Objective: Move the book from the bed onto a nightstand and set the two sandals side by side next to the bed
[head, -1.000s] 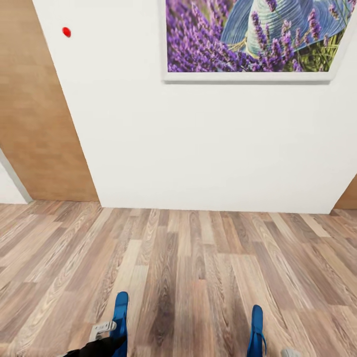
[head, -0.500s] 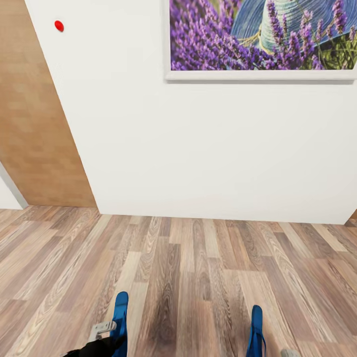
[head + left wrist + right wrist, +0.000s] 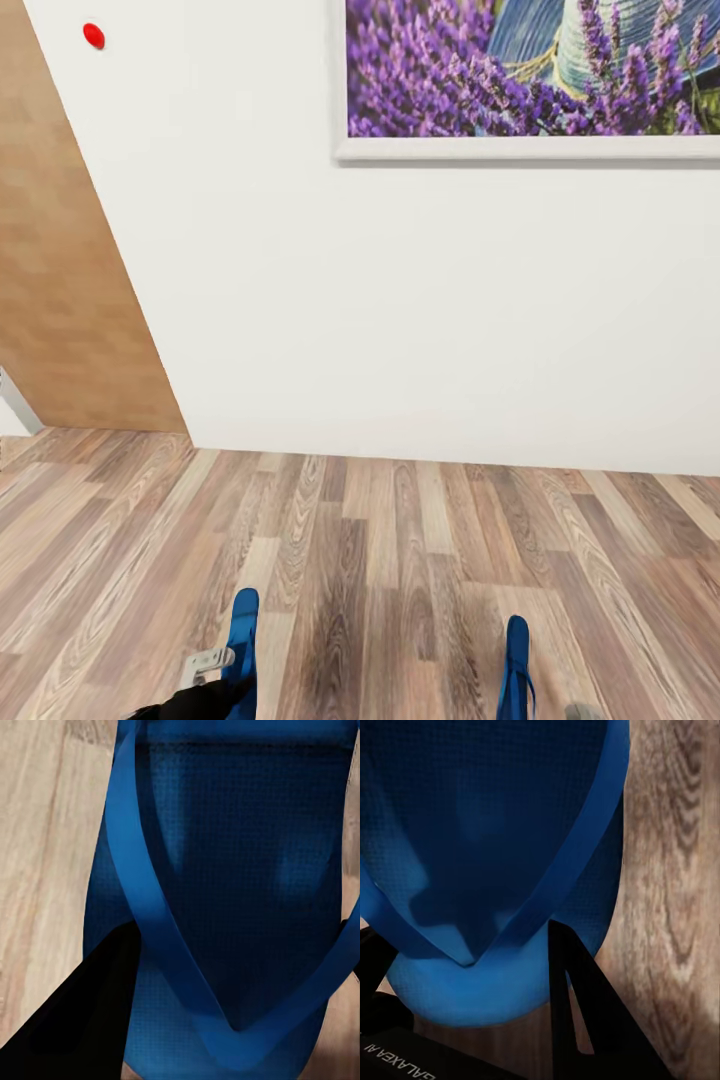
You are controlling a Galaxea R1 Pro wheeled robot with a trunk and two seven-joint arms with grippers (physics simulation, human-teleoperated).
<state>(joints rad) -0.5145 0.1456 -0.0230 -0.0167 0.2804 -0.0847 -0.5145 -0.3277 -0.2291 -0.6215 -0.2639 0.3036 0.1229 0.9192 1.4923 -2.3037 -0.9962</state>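
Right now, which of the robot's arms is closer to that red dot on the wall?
Left. The left arm sits low on the same side as the red dot; the right arm is across, at the far corner.

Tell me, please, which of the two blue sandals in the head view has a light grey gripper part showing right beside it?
The left sandal, carried at the left gripper: a light grey piece sits against its left edge. The right sandal has bare floor beside it there.

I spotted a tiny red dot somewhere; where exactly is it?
In the head view, the small round red dot sits high on the white wall, up at the left, beside the light wooden door and left of the framed lavender picture.
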